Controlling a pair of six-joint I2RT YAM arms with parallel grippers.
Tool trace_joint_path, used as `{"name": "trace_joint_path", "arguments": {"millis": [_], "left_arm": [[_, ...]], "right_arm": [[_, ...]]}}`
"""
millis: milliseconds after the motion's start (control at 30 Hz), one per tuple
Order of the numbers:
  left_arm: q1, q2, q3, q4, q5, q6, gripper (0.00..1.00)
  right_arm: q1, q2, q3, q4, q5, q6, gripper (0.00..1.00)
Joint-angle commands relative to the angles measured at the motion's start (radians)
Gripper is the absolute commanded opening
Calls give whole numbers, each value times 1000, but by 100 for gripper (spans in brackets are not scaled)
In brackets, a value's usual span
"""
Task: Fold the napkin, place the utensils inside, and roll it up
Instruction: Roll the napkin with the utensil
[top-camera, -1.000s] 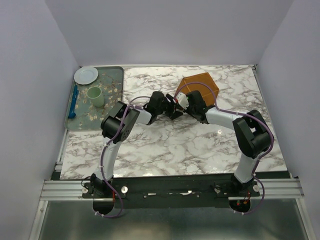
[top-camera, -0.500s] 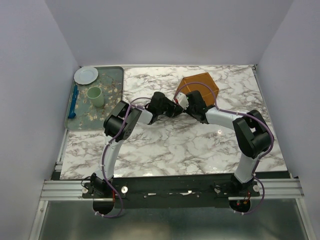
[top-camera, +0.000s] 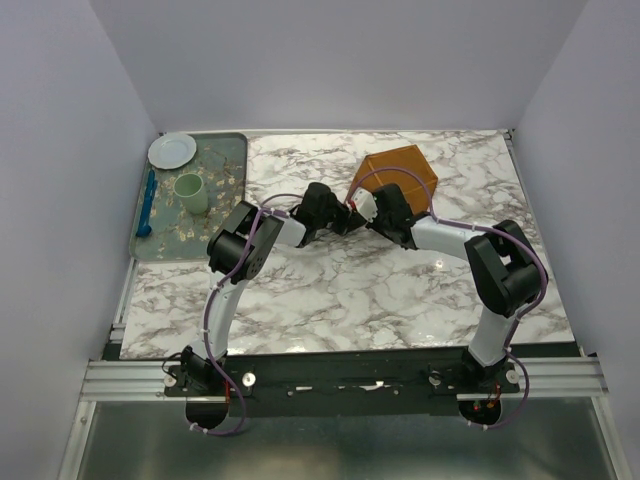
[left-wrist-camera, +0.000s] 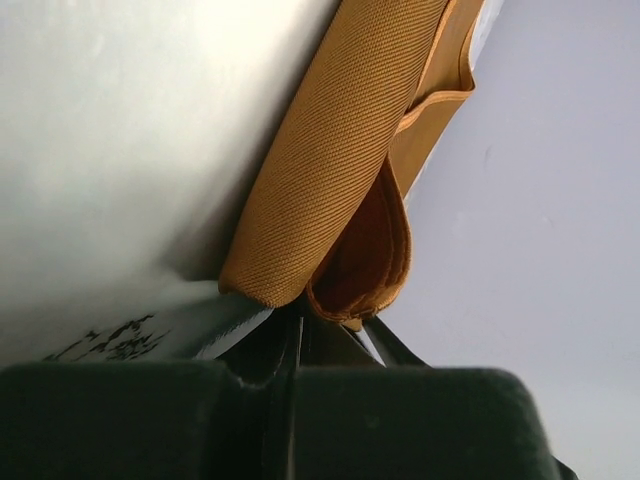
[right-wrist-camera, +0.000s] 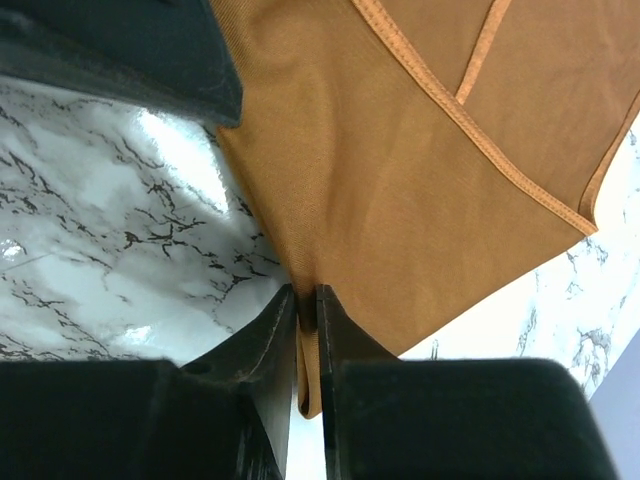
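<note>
The rust-orange napkin (top-camera: 396, 175) lies folded at the back right of the marble table (top-camera: 340, 290). Both grippers meet at its near left corner. My left gripper (top-camera: 344, 214) is shut on the tip of a folded corner of the napkin (left-wrist-camera: 330, 180), which bulges just beyond its fingertips (left-wrist-camera: 300, 312). My right gripper (top-camera: 363, 207) is just opening on a thin fold of the napkin (right-wrist-camera: 420, 170), with cloth running down between its two fingers (right-wrist-camera: 308, 296). A blue utensil lies on the tray at the back left.
A grey-green tray (top-camera: 232, 150) at the back left holds a white plate (top-camera: 172, 150), a pale green cup (top-camera: 191, 192) and a blue utensil (top-camera: 148, 203). White walls close in the table on three sides.
The left gripper moved a little right to the napkin's corner and closed on it. The right gripper stayed at the corner, still on the cloth.
</note>
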Motion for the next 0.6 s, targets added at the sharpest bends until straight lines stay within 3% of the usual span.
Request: {"name": "trace_joint_path", "arguments": {"millis": [0, 267, 567], "left_arm": [[3, 12, 29, -28, -9, 14, 0], [3, -14, 24, -22, 3, 7, 0], [4, -18, 20, 23, 34, -32, 0]], "right_arm": [[-6, -23, -23, -3, -37, 9, 29], [-3, -32, -38, 18, -63, 12, 48], [9, 8, -1, 49, -32, 6, 54]]}}
